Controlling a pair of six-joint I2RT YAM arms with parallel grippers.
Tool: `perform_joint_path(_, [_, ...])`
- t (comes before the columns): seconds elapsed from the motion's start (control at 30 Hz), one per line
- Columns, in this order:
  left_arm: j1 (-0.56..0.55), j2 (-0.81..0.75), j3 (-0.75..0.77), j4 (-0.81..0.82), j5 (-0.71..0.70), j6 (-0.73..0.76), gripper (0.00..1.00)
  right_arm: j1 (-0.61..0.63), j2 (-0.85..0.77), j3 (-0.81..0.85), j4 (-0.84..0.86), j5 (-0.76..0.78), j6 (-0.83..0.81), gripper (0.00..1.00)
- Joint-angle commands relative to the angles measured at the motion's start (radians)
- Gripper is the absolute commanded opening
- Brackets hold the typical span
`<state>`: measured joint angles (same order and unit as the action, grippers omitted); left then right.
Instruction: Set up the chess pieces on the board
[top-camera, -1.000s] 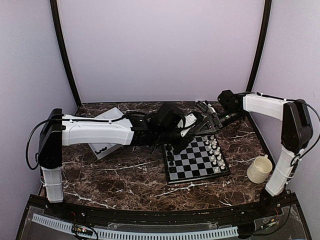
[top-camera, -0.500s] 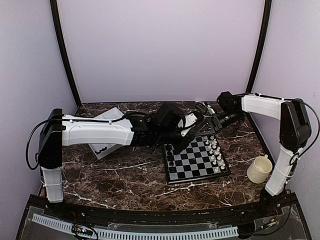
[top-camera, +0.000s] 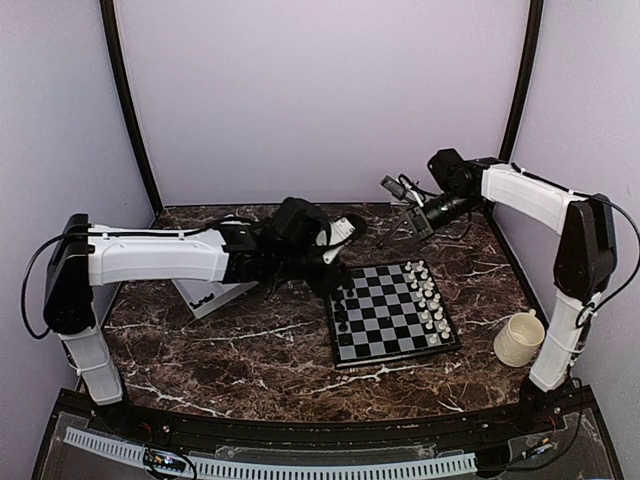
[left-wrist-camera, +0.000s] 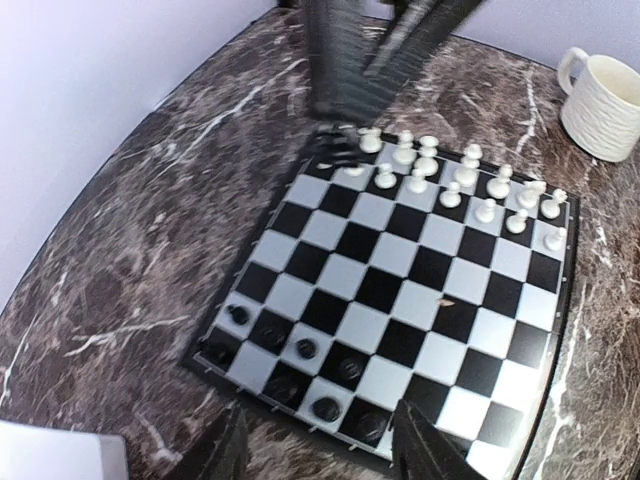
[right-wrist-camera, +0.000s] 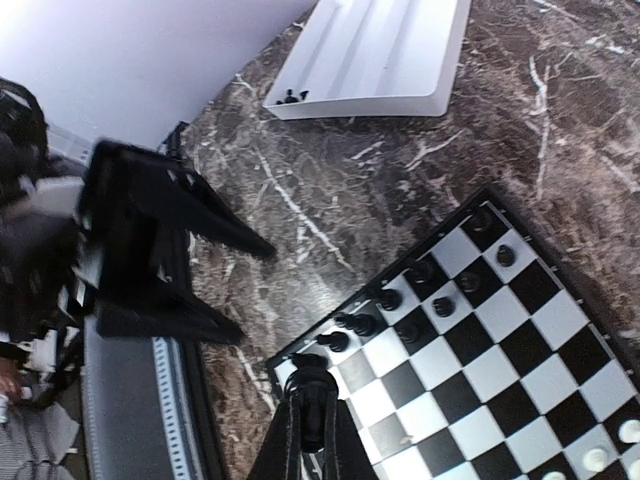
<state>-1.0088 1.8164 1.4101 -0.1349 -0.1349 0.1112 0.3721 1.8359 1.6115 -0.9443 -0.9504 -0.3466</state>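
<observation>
The board (top-camera: 392, 318) lies right of centre on the marble table. Several black chess pieces (top-camera: 342, 310) stand along its left edge, and white chessmen (top-camera: 430, 298) fill its right edge. My right gripper (top-camera: 392, 188) hangs above the table behind the board. In the right wrist view the right gripper (right-wrist-camera: 314, 412) is shut on one black chess piece (right-wrist-camera: 311, 370), high over the board's corner (right-wrist-camera: 300, 365). My left gripper (top-camera: 348, 226) is left of the board's far corner. In the left wrist view the left gripper (left-wrist-camera: 320, 418) is open and holds nothing, looking down on the black pieces (left-wrist-camera: 305, 348).
A white two-compartment tray (top-camera: 205, 296) lies at the back left, partly under the left arm; a small dark piece (right-wrist-camera: 291, 97) sits in it. A cream mug (top-camera: 519, 338) stands right of the board. Walls close the back and both sides.
The two grippers were together over the board's far edge. The right one shut on a black piece and rose toward the back; the left one opened and drew back to the left.
</observation>
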Motion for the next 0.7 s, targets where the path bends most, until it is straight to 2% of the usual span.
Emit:
perform_joint_path(0.0, [0.172, -0.211, -0.095, 0.009, 0.042, -0.09, 0.52, 0.094, 0.048, 0.108, 0.085, 0.319, 0.006, 0.0])
perform_joint_path(0.13, [0.287, -0.31, -0.201, 0.053, 0.026, -0.161, 0.53, 0.183, 0.139, 0.249, 0.062, 0.509, -0.019, 0.0])
perform_joint_path(0.33, [0.358, -0.378, -0.264, 0.105, 0.005, -0.178, 0.54, 0.293, 0.317, 0.489, -0.034, 0.713, -0.067, 0.0])
perform_joint_path(0.5, [0.376, -0.412, -0.283, 0.105, 0.004, -0.18, 0.55, 0.359, 0.435, 0.608, -0.089, 0.788, -0.091, 0.0])
perform_joint_path(0.67, [0.379, -0.443, -0.289, 0.109, 0.004, -0.177, 0.55, 0.396, 0.47, 0.612, -0.085, 0.834, -0.116, 0.0])
